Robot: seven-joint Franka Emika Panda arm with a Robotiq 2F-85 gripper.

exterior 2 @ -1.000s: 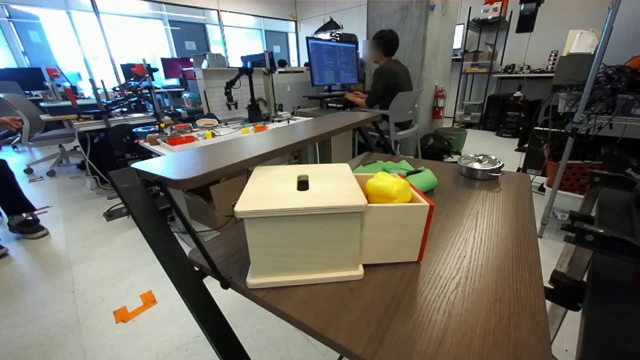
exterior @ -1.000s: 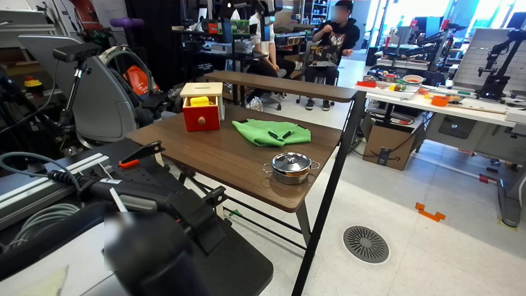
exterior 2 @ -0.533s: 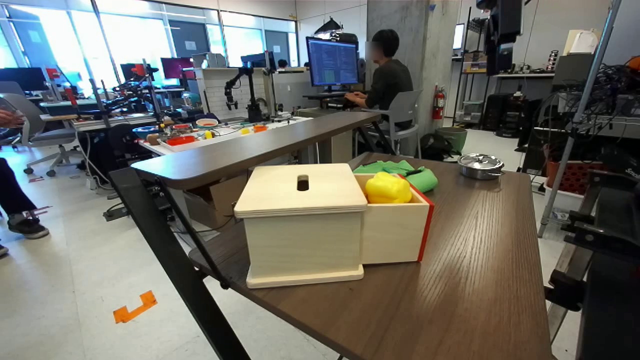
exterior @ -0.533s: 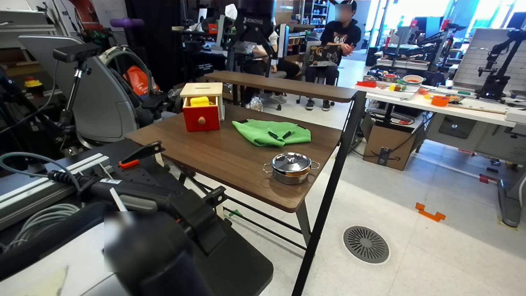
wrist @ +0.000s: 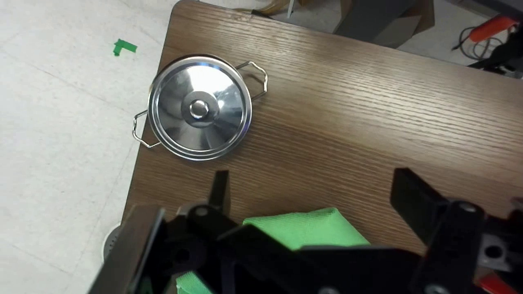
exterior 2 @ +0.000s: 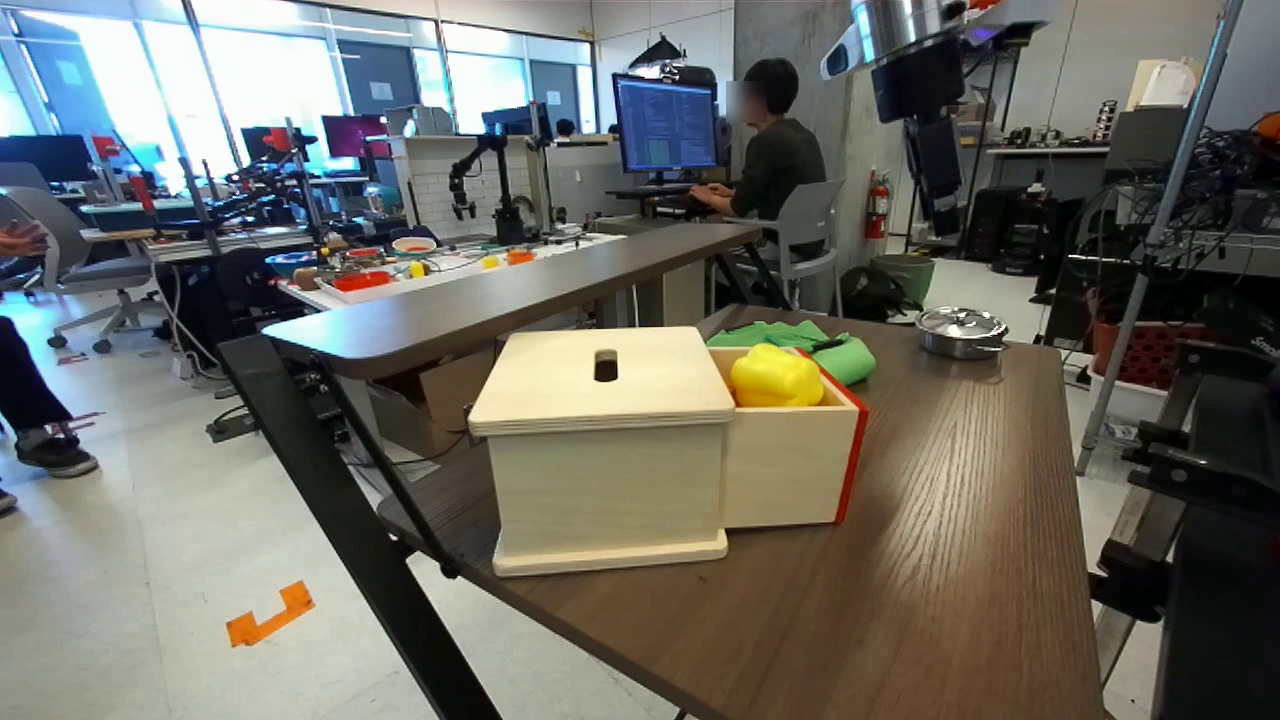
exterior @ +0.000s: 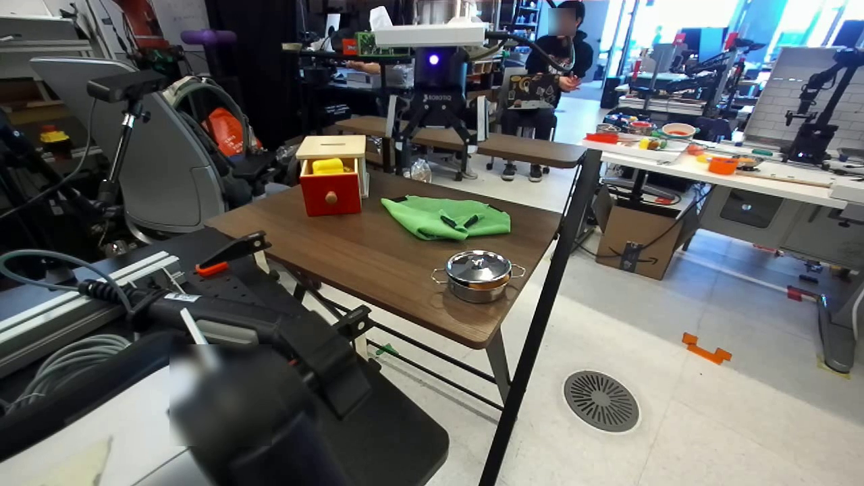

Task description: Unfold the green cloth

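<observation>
The green cloth (exterior: 425,216) lies rumpled and partly folded over itself on the brown table (exterior: 304,229), with two dark strips near its front edge. In an exterior view the cloth (exterior 2: 845,360) is partly hidden behind the wooden box. My gripper (exterior: 436,148) is open and empty in the air above the table. It also shows high up in an exterior view (exterior 2: 942,225), apart from the cloth. In the wrist view the fingers stand wide apart (wrist: 312,181); the cloth (wrist: 314,230) shows below the fingertips, much of it hidden by the gripper's body.
A lidded metal pot (exterior: 478,290) stands near the table corner, also in the wrist view (wrist: 200,134). A wooden box (exterior 2: 600,480) with an open red-fronted drawer (exterior: 331,192) holds a yellow item (exterior 2: 775,378). A raised shelf (exterior 2: 520,285) and black post (exterior: 540,324) flank the table.
My arm and gripper have come down from the top of both exterior views to above the table. The gripper stays open. The cloth, box and pot have not moved.
</observation>
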